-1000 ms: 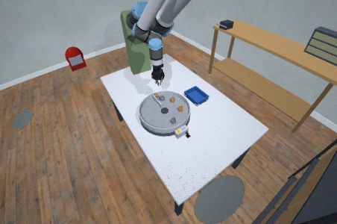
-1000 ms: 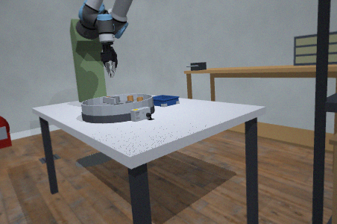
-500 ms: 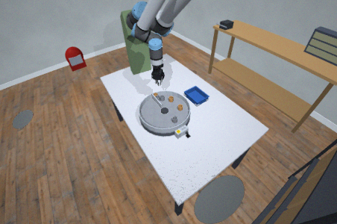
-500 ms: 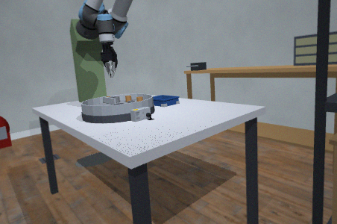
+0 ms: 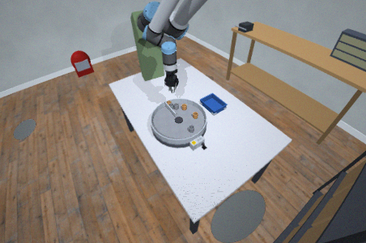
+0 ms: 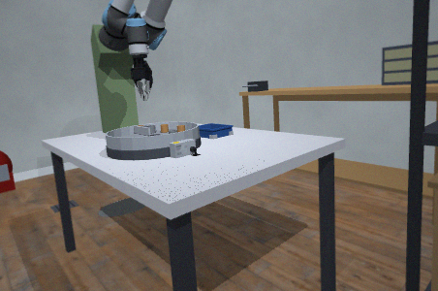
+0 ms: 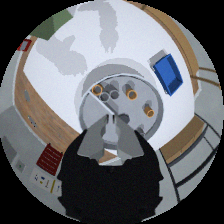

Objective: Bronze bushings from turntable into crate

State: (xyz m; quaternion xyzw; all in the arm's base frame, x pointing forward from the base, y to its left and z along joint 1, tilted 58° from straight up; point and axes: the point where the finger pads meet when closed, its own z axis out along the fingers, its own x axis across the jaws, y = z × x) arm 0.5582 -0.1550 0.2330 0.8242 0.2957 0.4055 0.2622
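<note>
Fingers (image 6: 144, 93), pressed together on nothing, hang above the turntable (image 5: 159, 130), blue crate (image 5: 213, 103) just beside it.

On the turntable (image 5: 162, 127) I count three bronze bushings (image 5: 184, 107) and two steel bushings (image 5: 190, 129). Beside the turntable sits one blue crate (image 5: 213, 103).
</note>
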